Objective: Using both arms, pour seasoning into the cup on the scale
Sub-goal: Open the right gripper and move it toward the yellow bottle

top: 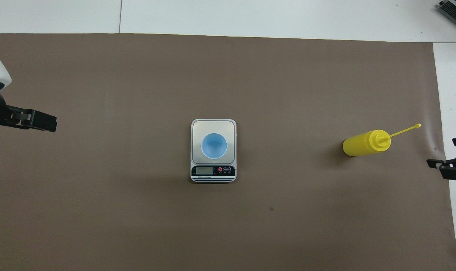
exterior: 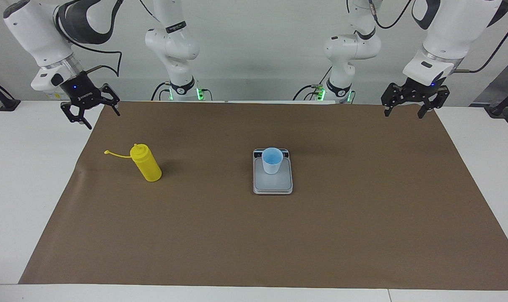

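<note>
No text can be read anywhere; the scale (top: 213,150) display shows no legible digits.
</note>
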